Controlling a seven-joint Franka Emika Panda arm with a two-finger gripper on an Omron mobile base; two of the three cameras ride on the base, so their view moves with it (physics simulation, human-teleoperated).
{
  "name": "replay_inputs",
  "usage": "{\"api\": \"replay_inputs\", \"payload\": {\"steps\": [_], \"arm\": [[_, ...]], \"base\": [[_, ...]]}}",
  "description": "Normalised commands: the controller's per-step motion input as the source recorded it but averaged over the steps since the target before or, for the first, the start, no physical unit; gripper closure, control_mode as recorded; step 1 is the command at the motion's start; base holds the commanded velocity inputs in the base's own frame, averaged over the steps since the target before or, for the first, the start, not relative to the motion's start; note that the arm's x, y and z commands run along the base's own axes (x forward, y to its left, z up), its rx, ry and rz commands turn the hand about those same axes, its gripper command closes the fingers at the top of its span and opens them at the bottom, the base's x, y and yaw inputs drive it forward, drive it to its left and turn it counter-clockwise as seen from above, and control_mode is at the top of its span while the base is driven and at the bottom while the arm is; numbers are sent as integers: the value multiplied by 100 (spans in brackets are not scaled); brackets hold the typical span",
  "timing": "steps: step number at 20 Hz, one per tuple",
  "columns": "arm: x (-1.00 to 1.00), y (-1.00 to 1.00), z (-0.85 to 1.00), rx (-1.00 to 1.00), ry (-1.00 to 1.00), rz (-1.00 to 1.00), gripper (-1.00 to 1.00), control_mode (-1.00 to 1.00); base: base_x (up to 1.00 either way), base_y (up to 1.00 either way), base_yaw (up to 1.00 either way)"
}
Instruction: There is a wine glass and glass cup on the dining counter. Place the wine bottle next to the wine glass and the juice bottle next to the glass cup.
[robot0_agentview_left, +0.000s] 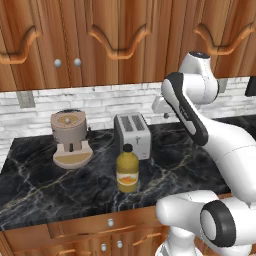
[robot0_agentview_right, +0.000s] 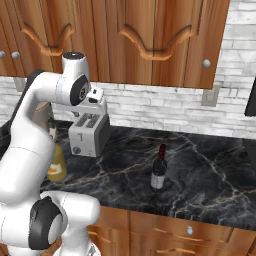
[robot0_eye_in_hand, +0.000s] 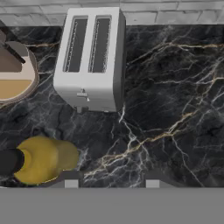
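The stubby yellow-orange juice bottle (robot0_agentview_left: 127, 175) (robot0_agentview_right: 56, 166) stands on a black marble cabinet run, in front of the toaster. In the hand view the juice bottle (robot0_eye_in_hand: 43, 160) lies at lower left, off to the side of my fingers. The slim dark wine bottle (robot0_agentview_right: 159, 171) stands alone further right on the same top. My gripper (robot0_eye_in_hand: 112, 183) hangs high above the counter near the toaster, open, with nothing between its fingertips (robot0_eye_in_hand: 72, 183). The wine glass, the glass cup and the dining counter are out of view.
A silver two-slot toaster (robot0_agentview_left: 133, 134) (robot0_agentview_right: 89, 134) (robot0_eye_in_hand: 92, 57) sits near the brick backsplash. A beige coffee machine (robot0_agentview_left: 70, 139) (robot0_eye_in_hand: 13, 72) stands to its left. Wooden wall cabinets (robot0_agentview_left: 100, 40) hang overhead, and drawers (robot0_agentview_left: 110, 222) front the counter.
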Motion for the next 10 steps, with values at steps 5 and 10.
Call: {"api": "replay_inputs", "payload": {"steps": [5,10], "arm": [[-23,6,0,0,-14,2,-100,-100],[-38,36,0,0,-13,-3,-100,-100]], "base": [[0,0,0],[0,0,0]]}}
